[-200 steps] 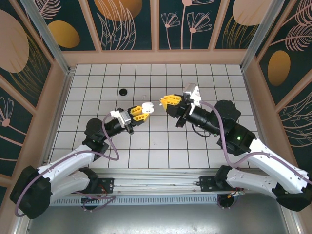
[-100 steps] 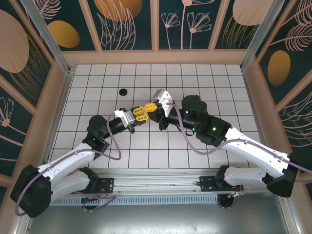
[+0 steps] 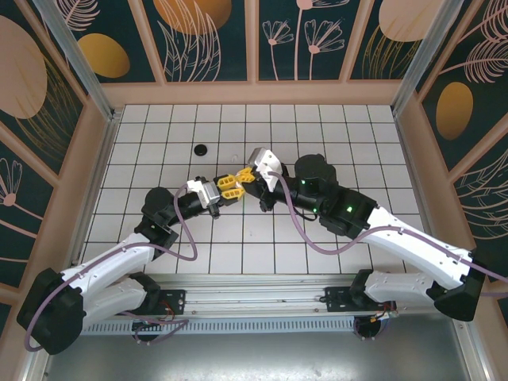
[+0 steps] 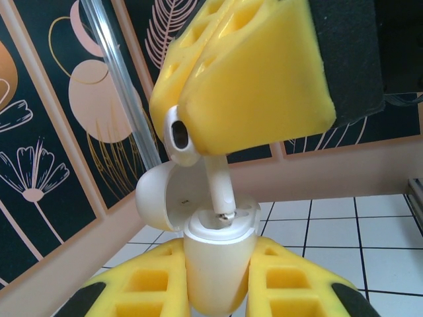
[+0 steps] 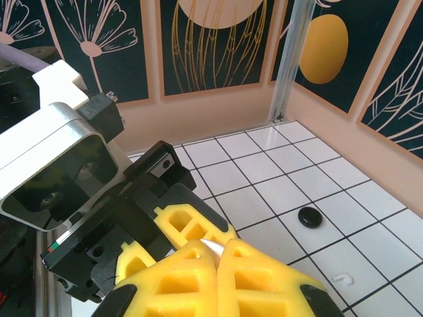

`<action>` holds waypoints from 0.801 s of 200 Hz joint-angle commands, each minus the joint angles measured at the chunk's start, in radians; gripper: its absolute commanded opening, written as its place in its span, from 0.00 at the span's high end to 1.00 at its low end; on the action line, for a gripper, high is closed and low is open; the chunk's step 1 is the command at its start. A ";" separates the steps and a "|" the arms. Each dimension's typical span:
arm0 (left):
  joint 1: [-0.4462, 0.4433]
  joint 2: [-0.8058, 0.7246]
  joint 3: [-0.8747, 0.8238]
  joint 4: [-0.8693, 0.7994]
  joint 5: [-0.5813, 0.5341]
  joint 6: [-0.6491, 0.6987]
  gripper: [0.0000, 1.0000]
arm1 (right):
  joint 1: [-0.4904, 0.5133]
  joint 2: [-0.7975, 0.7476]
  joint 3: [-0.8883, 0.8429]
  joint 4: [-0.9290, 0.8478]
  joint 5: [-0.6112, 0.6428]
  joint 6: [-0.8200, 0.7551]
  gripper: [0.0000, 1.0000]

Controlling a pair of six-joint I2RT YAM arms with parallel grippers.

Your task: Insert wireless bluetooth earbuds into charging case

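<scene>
The left arm and right arm bend inward; the left hand and right hand meet tip to tip (each clamped tight), the right one's tips over the left's.

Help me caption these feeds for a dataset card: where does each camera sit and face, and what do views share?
Top external: above and behind the robot, looking down on the tiled floor; left arm and right arm show.
Left wrist: on the left arm, facing the wall past the left jaws, shut on the charging case; the right jaws hold a white earbud at its opening.
Right wrist: on the right arm, facing the left arm's wrist camera and floor over the right jaws.
Shared: top and right wrist both show the black puck.
</scene>
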 commanded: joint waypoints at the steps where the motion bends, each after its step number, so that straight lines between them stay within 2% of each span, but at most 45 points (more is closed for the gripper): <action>1: 0.003 -0.012 0.004 0.039 -0.003 -0.016 1.00 | 0.013 -0.024 0.020 -0.007 0.043 -0.031 0.96; 102: 0.003 -0.010 0.005 0.046 -0.042 -0.035 1.00 | 0.066 -0.007 0.022 -0.046 0.201 -0.077 0.98; 160: 0.003 -0.009 0.004 0.033 -0.066 -0.048 1.00 | 0.068 -0.023 0.020 0.009 0.207 -0.062 0.98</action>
